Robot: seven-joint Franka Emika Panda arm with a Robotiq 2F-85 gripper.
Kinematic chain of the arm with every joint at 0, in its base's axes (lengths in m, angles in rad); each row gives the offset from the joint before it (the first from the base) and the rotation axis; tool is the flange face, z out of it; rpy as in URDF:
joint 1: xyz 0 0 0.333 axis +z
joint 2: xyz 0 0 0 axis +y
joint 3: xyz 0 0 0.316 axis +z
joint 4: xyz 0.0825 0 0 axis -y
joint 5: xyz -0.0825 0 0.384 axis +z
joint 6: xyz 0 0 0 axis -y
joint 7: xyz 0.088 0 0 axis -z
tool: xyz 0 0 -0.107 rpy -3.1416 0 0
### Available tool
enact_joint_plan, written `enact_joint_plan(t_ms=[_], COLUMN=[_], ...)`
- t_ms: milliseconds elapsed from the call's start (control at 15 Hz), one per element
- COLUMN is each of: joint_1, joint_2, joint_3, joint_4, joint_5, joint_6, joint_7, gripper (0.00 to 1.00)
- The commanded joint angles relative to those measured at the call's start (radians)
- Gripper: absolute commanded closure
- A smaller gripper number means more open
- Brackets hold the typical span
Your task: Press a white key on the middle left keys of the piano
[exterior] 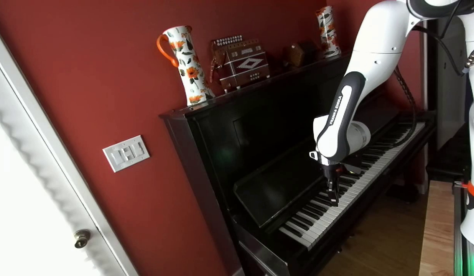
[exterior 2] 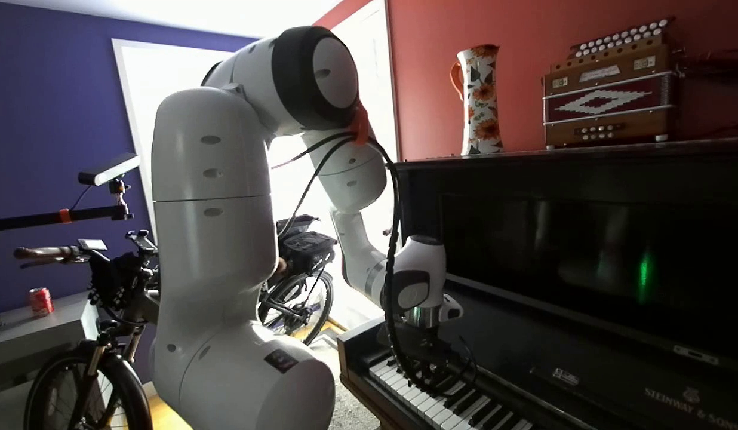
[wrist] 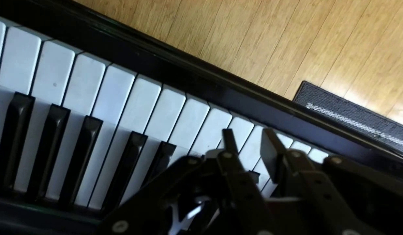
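Note:
The glossy black upright piano (exterior: 267,119) stands against the red wall; it also shows in an exterior view (exterior 2: 572,251). Its white keys, with shorter black keys between, run in one long row (exterior: 322,223). My gripper (exterior: 334,201) points down over the left-to-middle stretch of the keys. In the wrist view my gripper (wrist: 248,132) has two fingers apart with a gap between them and nothing held. White keys (wrist: 191,120) show beneath and beside the fingertips. I cannot tell whether the tips touch a key. In an exterior view the fingertips are hidden behind the black cable (exterior 2: 393,263).
The piano's dark front rail (wrist: 201,71) borders the keys. The tilted black fallboard (exterior: 277,188) rises behind them. A flowered pitcher (exterior: 189,65), an accordion (exterior: 246,61) and a flowered vase (exterior: 327,30) stand on top. A wooden table edge (exterior: 438,226) is near the robot base.

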Motion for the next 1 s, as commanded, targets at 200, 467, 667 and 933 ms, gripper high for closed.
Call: enact_joint_plan(t_ms=[200, 467, 667, 933], joint_1=[-0.076, -0.152, -0.192, -0.176], joint_2=[0.12, 0.167, 0.197, 0.224], joint_3=[0.087, 0.17, 0.202, 0.17], joint_4=[0.014, 0.037, 0.047, 0.044], joint_5=[0.033, 0.08, 0.066, 0.055], joint_6=[0.137, 0.167, 0.193, 0.239], joint_7=[0.046, 0.044, 0.06, 0.078], gripper=[1.0, 1.0, 1.0, 1.0])
